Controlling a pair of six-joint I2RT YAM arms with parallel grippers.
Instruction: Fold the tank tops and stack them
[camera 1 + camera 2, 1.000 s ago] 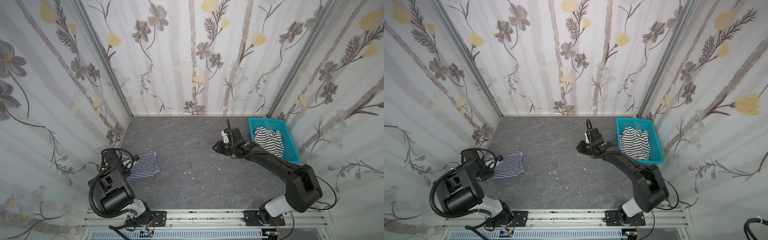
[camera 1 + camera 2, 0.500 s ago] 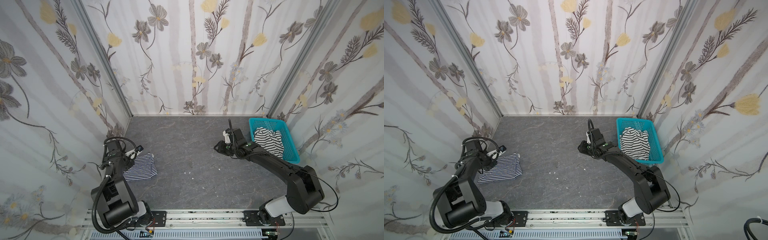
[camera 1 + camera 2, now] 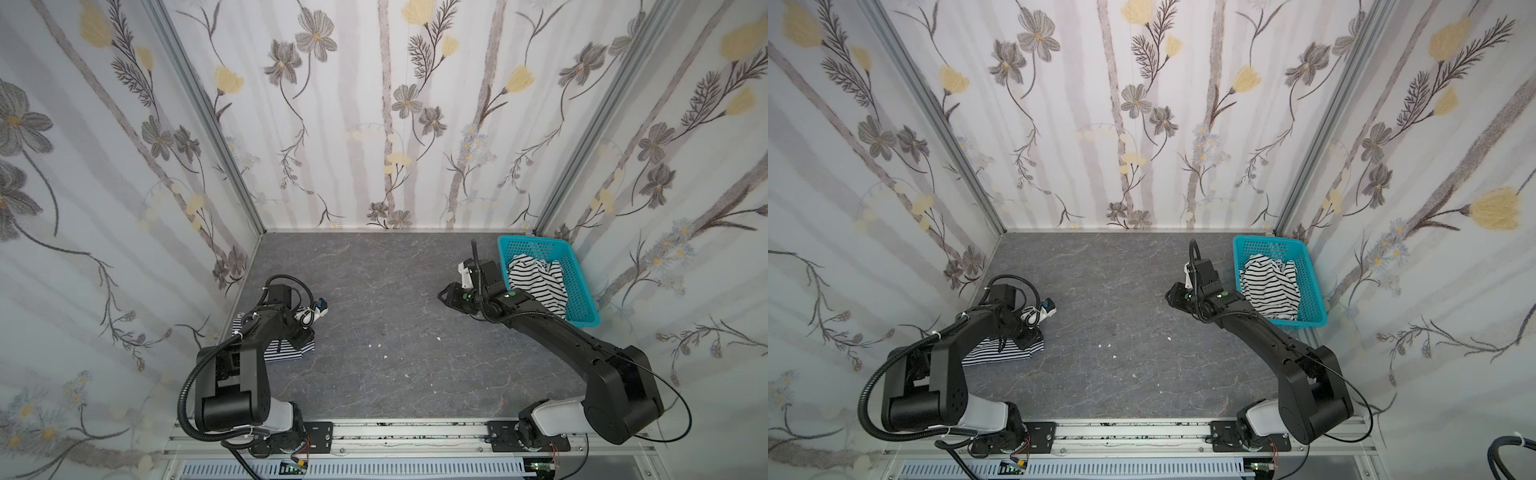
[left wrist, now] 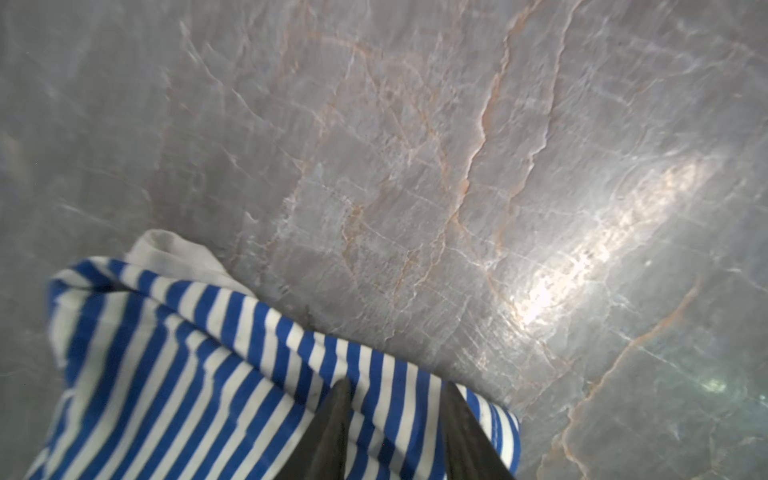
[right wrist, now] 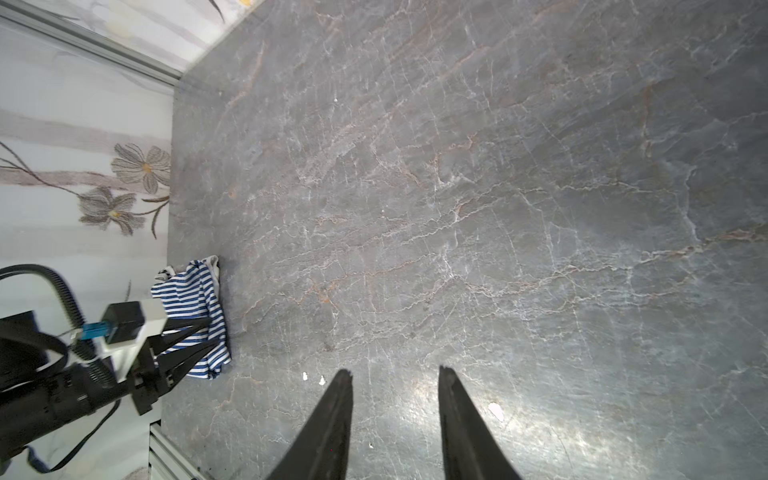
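**A:** From above, in both top views: fine-striped tank top folded small on the desk, close by the left wall, half hidden under the left arm. Left end effector low over it. Wide-striped tank top crumpled in the turquoise basket, far right corner.

**B:** And the right end effector?

**A:** Above bare desk, just beside the turquoise basket, pointing away from it. Empty.

**B:** Left wrist view?

**A:** Jaws parted a moderate way, poised over the fine-striped tank top. No fold pinched between them, as far as can be seen. Touching the fabric or not: cannot tell.

**B:** Risk there?

**A:** Snagging a layer on the way up and undoing the fold. Loose white hem sticking out at one corner, easy to catch.

**B:** Right wrist view?

**A:** Jaws apart about as far, nothing between them, only grey desk beneath. Fine-striped tank top and left end effector well off by the wall.

**B:** Trouble ahead?

**A:** Probably at the turquoise basket: a crumpled heap, so easy to grab a strap alone or several layers at once. Could also hook the perforated wall and drag the whole thing along. Later, stacking so near the left wall: little room, possible clash between arms.
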